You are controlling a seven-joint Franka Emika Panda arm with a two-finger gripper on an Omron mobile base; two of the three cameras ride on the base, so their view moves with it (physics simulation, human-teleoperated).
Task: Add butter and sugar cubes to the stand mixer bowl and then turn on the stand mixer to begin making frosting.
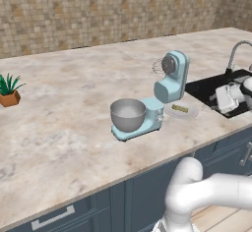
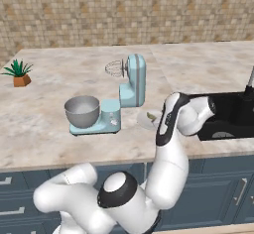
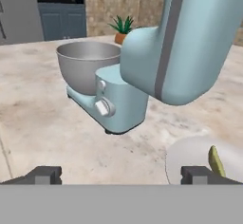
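The hand (image 3: 121,174) is fully open and holds nothing; in the hand view its tips stand low over the worktop (image 3: 42,123), one beside the white plate (image 3: 190,159) with the butter (image 3: 217,161), probably to reach it. In the left base view the stand mixer (image 1: 165,91), head tilted up, leaves the stand mixer bowl (image 1: 128,114) free, near the front edge. In the right base view the arm covers part of the plate.

Pale blue stand mixer (image 1: 162,96), head tilted up, grey stand mixer bowl (image 1: 128,114) on its base.
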